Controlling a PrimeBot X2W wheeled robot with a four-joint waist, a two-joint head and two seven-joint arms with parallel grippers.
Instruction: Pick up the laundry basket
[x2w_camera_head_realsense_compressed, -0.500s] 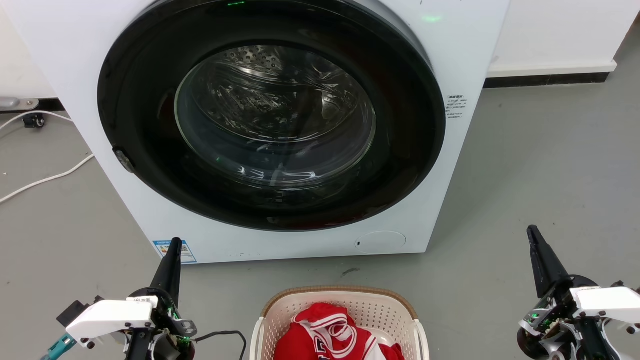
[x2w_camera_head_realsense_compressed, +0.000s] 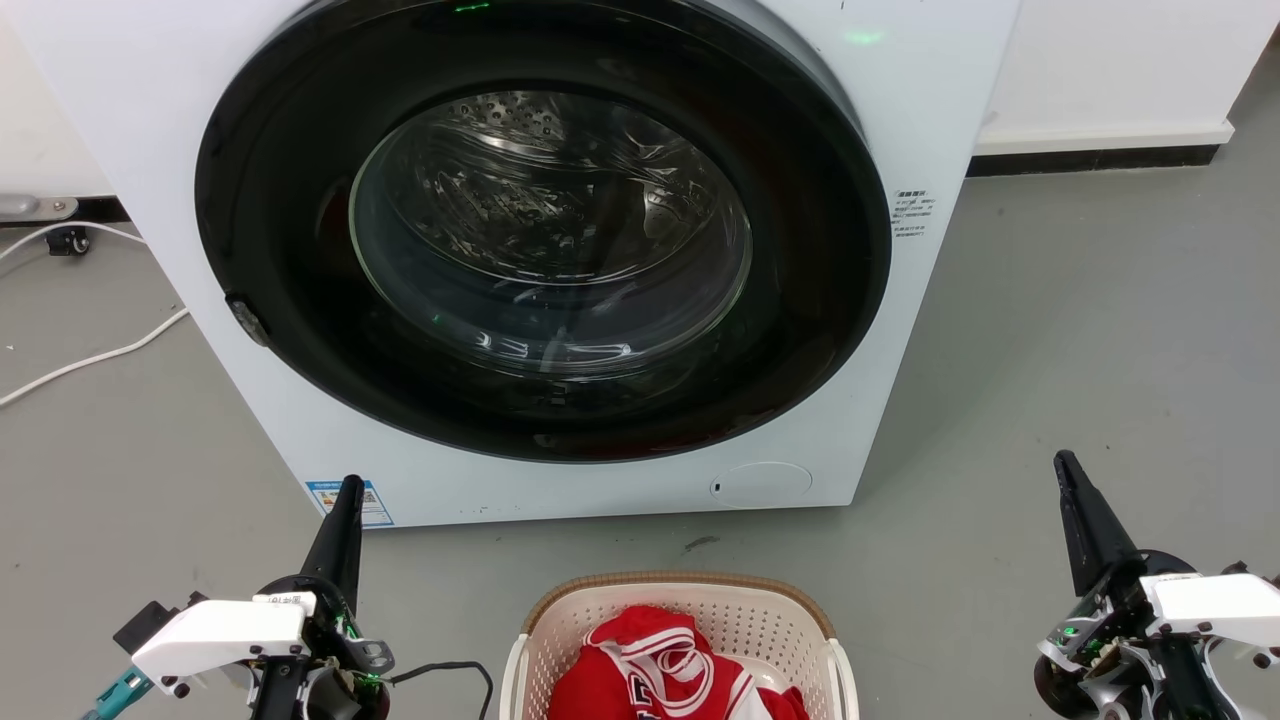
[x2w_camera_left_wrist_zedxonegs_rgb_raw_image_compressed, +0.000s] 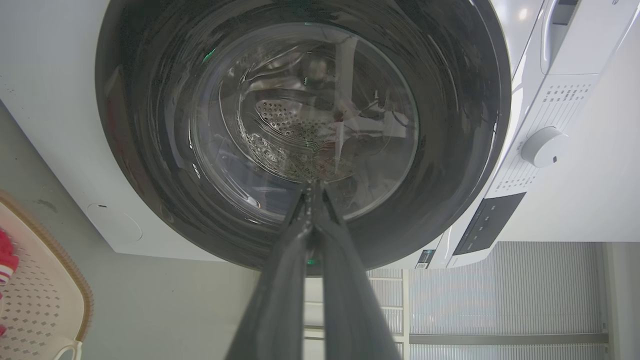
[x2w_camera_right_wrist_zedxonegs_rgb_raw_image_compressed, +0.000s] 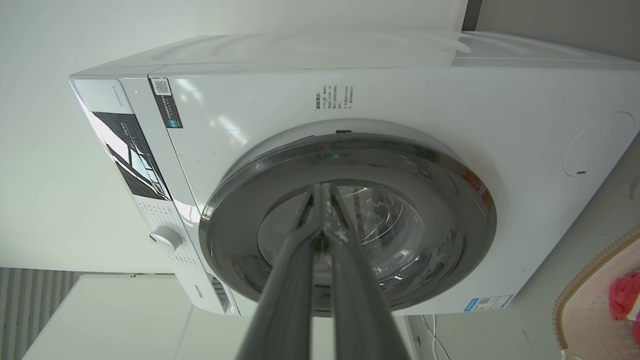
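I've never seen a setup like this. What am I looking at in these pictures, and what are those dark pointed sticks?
It's a two-armed robot. One picture comes from a camera on its head, looking down at a washing machine. The dark sticks are its grippers: left gripper at lower left, right gripper at lower right, both shut, holding nothing. The other two come from wrist cameras looking along those fingers at the machine's closed door. Between the grippers, a laundry basket sits on the floor with a red garment inside.

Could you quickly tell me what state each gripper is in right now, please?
Left gripper: closed, fingers together, holding nothing.
Right gripper: closed, fingers together, holding nothing.
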